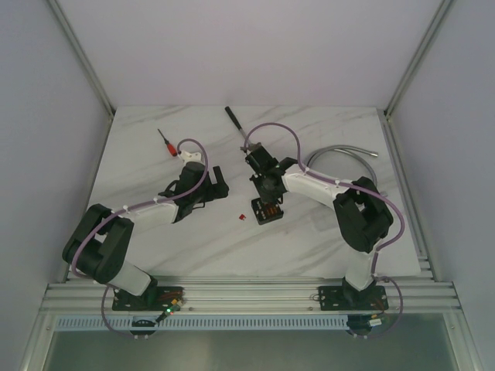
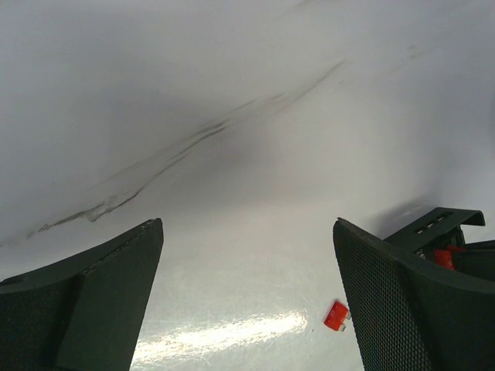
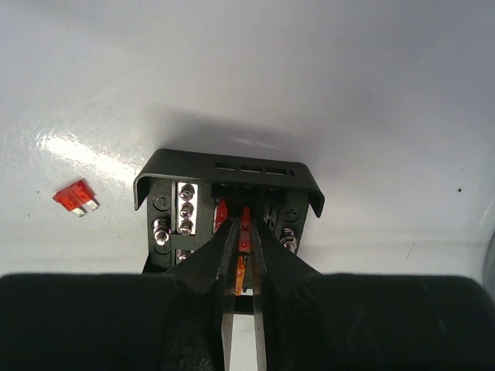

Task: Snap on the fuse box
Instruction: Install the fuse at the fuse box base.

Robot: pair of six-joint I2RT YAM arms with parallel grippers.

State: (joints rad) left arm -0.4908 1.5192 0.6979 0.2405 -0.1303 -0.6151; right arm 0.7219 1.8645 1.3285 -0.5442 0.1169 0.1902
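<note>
Your right gripper (image 3: 244, 224) stands directly over the fuse box (image 3: 228, 166), reaching into it and nearly closed on a red fuse (image 3: 245, 233); your left gripper (image 2: 247, 226) is wide open and empty nearby.

The right gripper (image 3: 244, 241) hides the near half of the fuse box (image 3: 228, 171). At 4 o'clock in the left wrist view, the frame edge cuts the box off.

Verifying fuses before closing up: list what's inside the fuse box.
Inside the fuse box: silver screws along the sides, a red fuse between the right tool's tips, another beside it. The tool covers the near rows.
</note>
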